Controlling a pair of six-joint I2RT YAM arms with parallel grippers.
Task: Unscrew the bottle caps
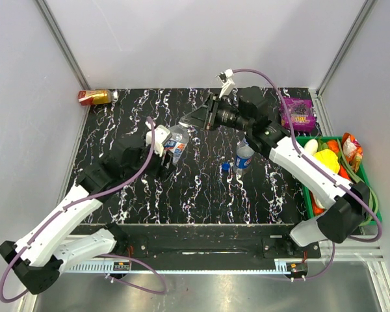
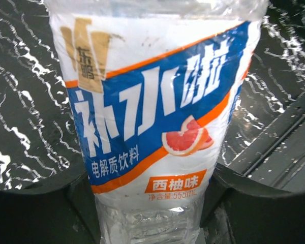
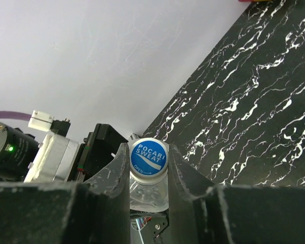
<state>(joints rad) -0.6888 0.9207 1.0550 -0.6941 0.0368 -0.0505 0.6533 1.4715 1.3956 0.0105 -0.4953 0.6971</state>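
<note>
Black, white-veined table [image 1: 201, 195], closed in by plain white walls [image 1: 182, 39]. Clock bearings are taken on the top view, with 12 o'clock at the far wall.

My left gripper [image 2: 151, 211] is clamped on the grapefruit-drink bottle [image 2: 152, 101]. One finger presses each side of its clear lower body, just under the white, blue and orange label. This bottle is a little toward 9 o'clock from the table centre.

My right gripper [image 3: 148, 163] is narrow, closed on the white cap [image 3: 149, 155] of that same bottle. Its fingers touch the rim on both sides, and the cap's blue face reads POCARI SWEAT. The cap sits on the neck; I cannot tell how far it is turned.

The Pepsi bottle [image 1: 244, 157] stands toward 3 o'clock from centre, its top partly hidden by my right arm. The dark blue cap [image 1: 225, 166] lies on the table just beside it, at its 9 o'clock.

A red-and-gold drink can [image 1: 94, 97] lies in the 10 o'clock corner. A purple packet [image 1: 298, 114] sits at 2 o'clock. A green basket [image 1: 320, 138] of mixed items is at the 3 o'clock edge.
</note>
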